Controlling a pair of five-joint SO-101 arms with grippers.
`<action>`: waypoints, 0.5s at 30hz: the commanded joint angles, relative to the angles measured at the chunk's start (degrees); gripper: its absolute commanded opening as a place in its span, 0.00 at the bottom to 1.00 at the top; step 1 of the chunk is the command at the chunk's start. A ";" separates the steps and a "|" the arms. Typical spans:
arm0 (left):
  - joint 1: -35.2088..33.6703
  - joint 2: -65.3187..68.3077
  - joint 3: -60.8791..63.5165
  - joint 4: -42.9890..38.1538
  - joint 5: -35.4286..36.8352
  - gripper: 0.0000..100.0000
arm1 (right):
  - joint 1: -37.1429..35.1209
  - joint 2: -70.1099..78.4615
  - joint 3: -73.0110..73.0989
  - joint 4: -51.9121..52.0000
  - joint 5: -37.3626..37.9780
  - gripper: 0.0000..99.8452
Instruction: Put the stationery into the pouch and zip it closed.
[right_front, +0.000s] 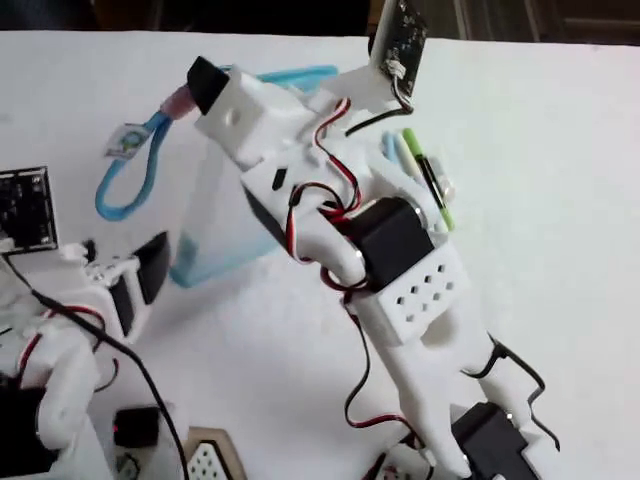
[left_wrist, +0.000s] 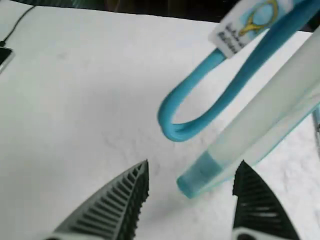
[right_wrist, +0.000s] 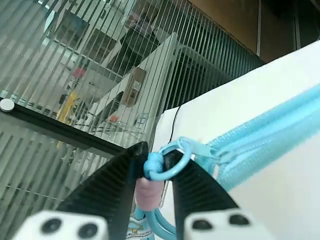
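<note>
White surface (right_front: 560, 150) lies under everything. Right arm stretches across it over the pouch (right_front: 215, 225), hiding part of it. Pouch is translucent with light-blue edges and hangs from the right hand. Its zipper (right_wrist: 260, 132) runs along one edge. Right hand (right_wrist: 155, 160) is at the pouch's zipper end, fingers pressed together on the zipper pull (right_wrist: 161, 161), a blue cord ring with a pink bead (right_wrist: 147, 192) below it. Left hand (left_wrist: 194, 165) is at one corner of the pouch, fingers apart, with the corner lying between them and nothing gripped. Blue strap loop (left_wrist: 200, 100) with a small paper tag (left_wrist: 245, 25) hangs in the air just beside the pouch. Pens (right_front: 425, 175), one green, one pale blue, lie outside the pouch, on the side away from the strap, partly under the right arm.
</note>
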 joint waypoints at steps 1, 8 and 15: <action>4.79 0.48 3.69 -4.57 3.52 0.28 | 0.66 -1.01 1.67 -0.66 -1.93 0.02; 6.46 0.31 14.95 -17.49 3.96 0.28 | 0.66 -1.36 4.13 -0.48 -2.11 0.02; 10.33 0.40 16.88 -22.15 3.96 0.28 | 0.22 -1.36 3.78 -0.40 -1.76 0.02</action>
